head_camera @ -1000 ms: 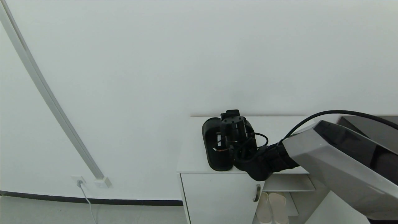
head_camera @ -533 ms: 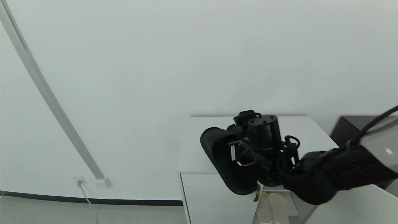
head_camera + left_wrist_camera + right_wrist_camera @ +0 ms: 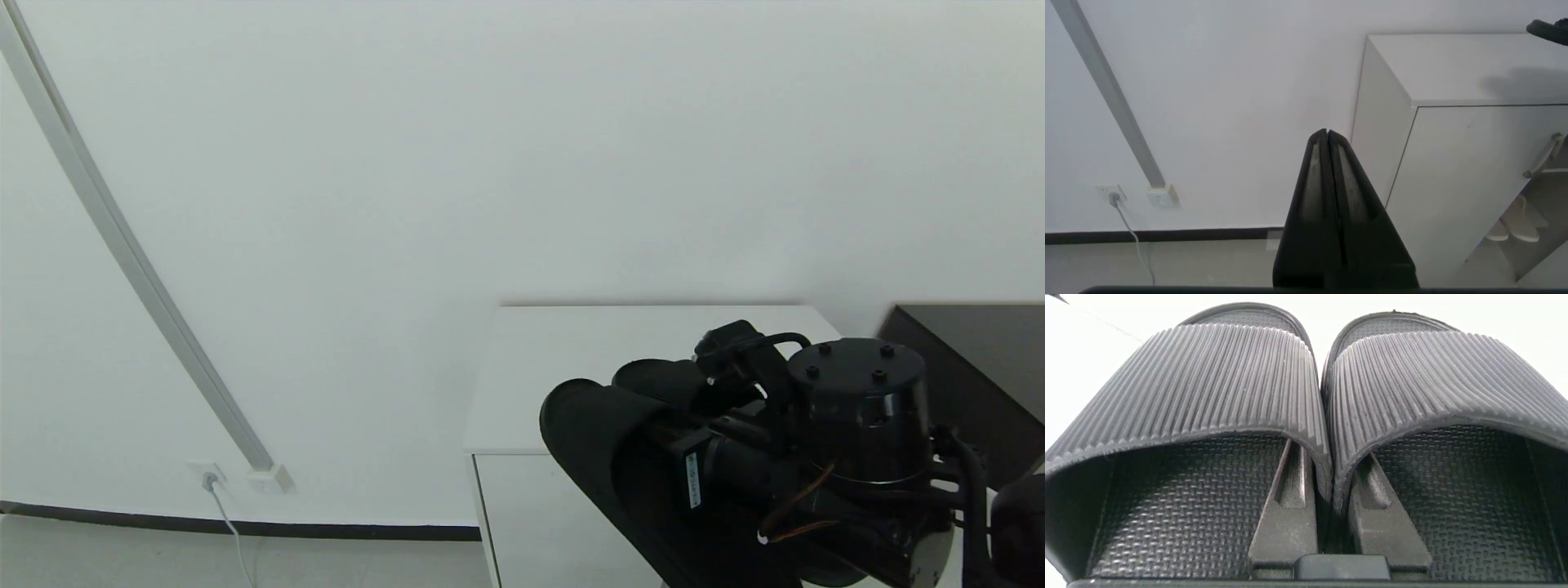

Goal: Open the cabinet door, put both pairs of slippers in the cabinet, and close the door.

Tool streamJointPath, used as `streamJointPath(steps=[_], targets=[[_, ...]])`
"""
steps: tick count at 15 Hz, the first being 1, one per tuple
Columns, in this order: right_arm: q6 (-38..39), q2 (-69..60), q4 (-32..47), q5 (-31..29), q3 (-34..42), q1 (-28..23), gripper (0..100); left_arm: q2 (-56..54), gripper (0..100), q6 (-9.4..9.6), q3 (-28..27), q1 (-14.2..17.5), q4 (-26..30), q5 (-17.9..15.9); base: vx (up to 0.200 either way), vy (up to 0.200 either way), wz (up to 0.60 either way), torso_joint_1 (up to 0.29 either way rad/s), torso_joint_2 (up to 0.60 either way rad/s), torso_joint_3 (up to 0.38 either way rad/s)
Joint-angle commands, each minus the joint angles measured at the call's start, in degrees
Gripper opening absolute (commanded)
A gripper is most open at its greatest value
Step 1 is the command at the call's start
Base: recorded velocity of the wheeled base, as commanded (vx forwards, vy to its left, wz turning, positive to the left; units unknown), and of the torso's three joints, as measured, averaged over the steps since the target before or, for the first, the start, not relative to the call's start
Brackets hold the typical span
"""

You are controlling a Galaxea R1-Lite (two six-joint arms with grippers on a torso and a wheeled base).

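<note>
My right gripper [image 3: 694, 408] is shut on a pair of black slippers [image 3: 604, 441], held in the air in front of the white cabinet [image 3: 571, 367]. In the right wrist view its fingers [image 3: 1290, 514] pinch the two inner straps of the black slippers [image 3: 1233, 384] together. The left gripper [image 3: 1327, 143] is shut on nothing, low and to the left of the cabinet [image 3: 1470, 73]. In that view the cabinet door [image 3: 1462, 180] with its handle [image 3: 1547, 159] looks shut, and beside it a pair of white slippers [image 3: 1515, 224] sits on an open shelf.
A grey conduit [image 3: 122, 245] slants down the white wall to a junction box and a socket [image 3: 204, 474] with a cable. A dark object [image 3: 971, 359] stands to the right of the cabinet. The cabinet top is bare.
The right gripper has lifted the black slippers off the cabinet top and drawn them back toward me and to the right, tilting them. The left arm has not moved.
</note>
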State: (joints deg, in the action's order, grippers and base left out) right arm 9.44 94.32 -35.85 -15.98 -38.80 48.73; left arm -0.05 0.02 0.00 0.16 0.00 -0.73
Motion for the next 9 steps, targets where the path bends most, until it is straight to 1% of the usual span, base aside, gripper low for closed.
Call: streamJointPath(steps=[1,9], targets=[[0.1,-0.6,0.0,0.0,0.4,-0.4,0,0.0,0,-0.02,0.0,0.0,0.0,-0.1,0.0,0.0,0.0,0.0,0.0,0.0],[-0.1,-0.2,-0.1,0.0,1.6,0.0,0,0.0,0,0.06,0.0,0.0,0.0,-0.2,-0.2,0.0,0.0,0.004,0.0,0.006]])
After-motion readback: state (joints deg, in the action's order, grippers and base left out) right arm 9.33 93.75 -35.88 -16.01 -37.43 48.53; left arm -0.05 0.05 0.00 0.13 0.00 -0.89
